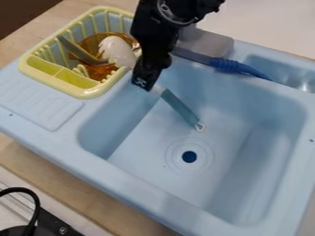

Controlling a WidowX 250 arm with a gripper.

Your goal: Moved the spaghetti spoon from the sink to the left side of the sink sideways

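A spaghetti spoon [178,106] is being held by its neck in a black gripper [144,83] near the upper left corner of a light blue toy sink [92,165], with the fingers apparently being kept narrow around it. The teal handle is slanting down over the basin, its looped end pointing toward the drain [189,156], while the white toothed head is showing over a yellow dish rack [83,93]. Whether the handle's tip is touching the basin floor cannot be told.

The task is being judged as partly done: the grasp appears to be made, and the head is being carried beyond the basin's left edge, but the handle is lying over the basin and no release is being seen. What is being left to do is the rest of the sideways shift toward the sink's left edge, where a ribbed drainboard [40,103] is being offered as a likely landing place, then the lowering and the letting go. Clearance over the rack's rim is probably being called for, since the teeth could be caught on its bars or on the amber dish [98,71] being held there. A blue hose [227,65] is being left lying along the sink's back edge.
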